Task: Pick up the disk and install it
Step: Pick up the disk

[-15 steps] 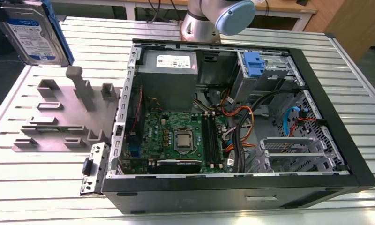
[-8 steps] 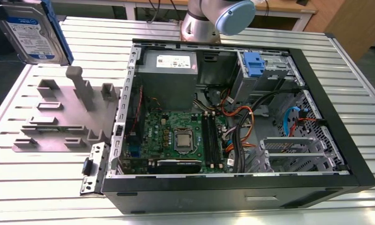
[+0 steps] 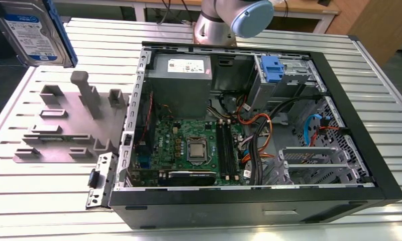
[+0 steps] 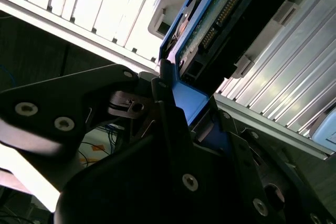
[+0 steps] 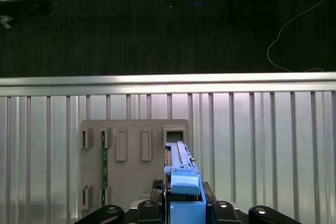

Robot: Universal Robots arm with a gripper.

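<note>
Slatted metal tabletop [image 3: 40,201] spreads across the lower frame of the exterior view. The open computer case [image 3: 255,205] sits nearest, along the bottom edge, with orange and black cables [image 3: 265,125] strewn mid-frame. Left of centre lies the grey holder rack [image 3: 60,135]. Farther back, at the case's upper right, a blue bracket [image 3: 272,68] sits in the drive bay. The disk [image 3: 34,30] hangs on edge in the upper left corner, well above the rack. In the second wrist view the gripper [image 4: 188,106] pinches the disk's blue side frame between both fingers. I judge the carry calls for a square, firm pinch, the disk upright, and height enough to clear the case wall and cables.
</note>
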